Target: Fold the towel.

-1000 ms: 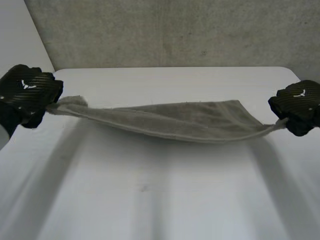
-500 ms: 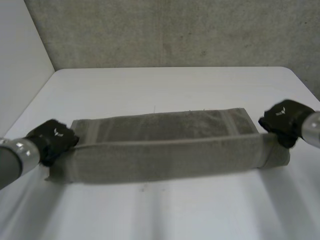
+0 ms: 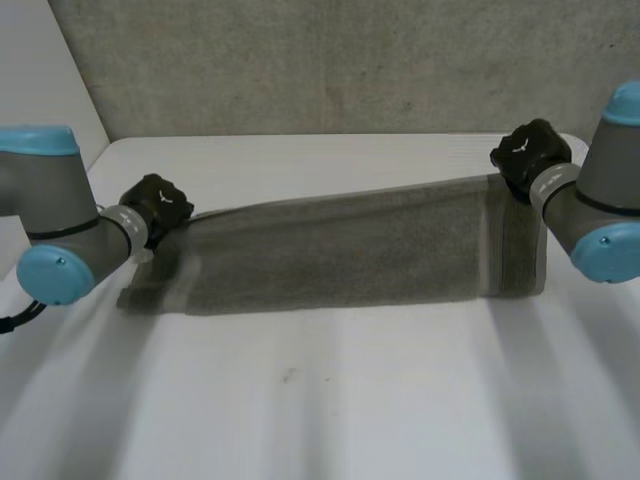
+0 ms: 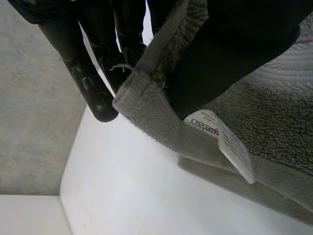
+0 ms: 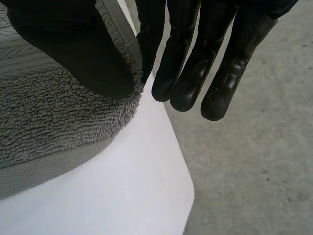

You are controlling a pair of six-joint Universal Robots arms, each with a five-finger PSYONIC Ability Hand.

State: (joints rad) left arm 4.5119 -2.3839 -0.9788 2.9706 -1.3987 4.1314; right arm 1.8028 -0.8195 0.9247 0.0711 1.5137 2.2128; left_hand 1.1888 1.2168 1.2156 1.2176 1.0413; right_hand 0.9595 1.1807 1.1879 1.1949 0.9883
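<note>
Over white table (image 3: 330,400): grey looped-terry towel (image 3: 340,250), long band, flat-hemmed edge.

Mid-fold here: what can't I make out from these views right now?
- Head view: how the left hand and right hand grip the towel, hidden by the hands' own backs.
- Left wrist view: small print on the label, too small to read.
- Right wrist view: the towel's corner, covered by the thumb.
</note>
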